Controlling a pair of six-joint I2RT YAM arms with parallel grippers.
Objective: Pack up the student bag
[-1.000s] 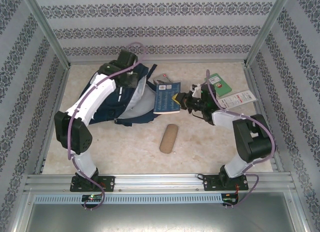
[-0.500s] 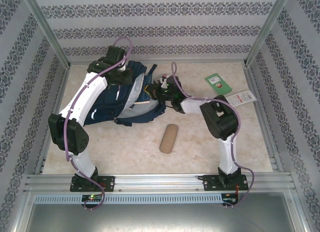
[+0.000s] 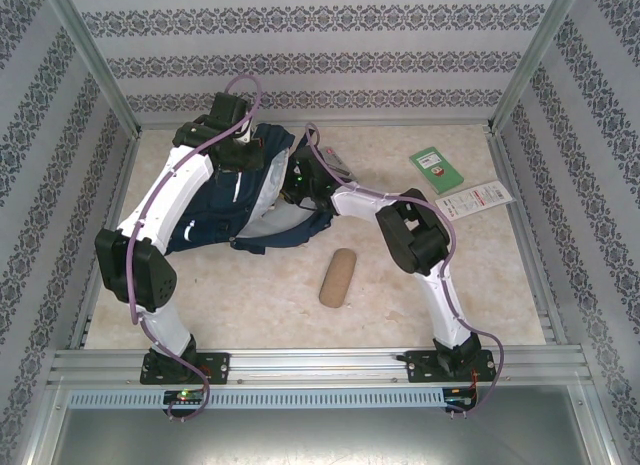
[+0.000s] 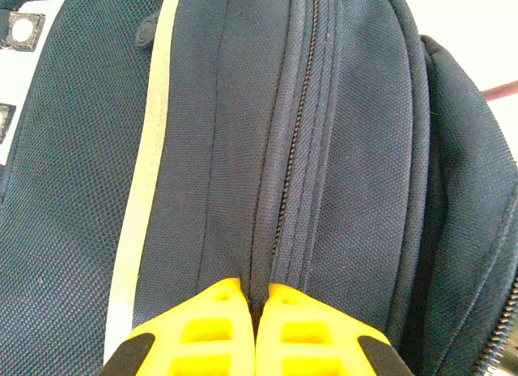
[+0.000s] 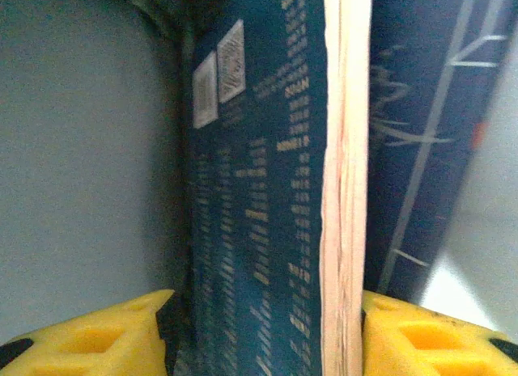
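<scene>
Currently the step in hand is judged to be the loading of a book into the bag, which is lying at ten o'clock on the tabletop. The left gripper is pinching a fold of navy fabric beside the zip, jaws closed on it. The right gripper is reaching into the bag's mouth. Its jaws are standing apart around the upright book, with a gap showing on the cover side, so the book is probably loose. The next move is calling for a straight withdrawal that is not dragging the book out. Fabric is hiding how deep the book is sitting, and its cover print is blurred.
</scene>
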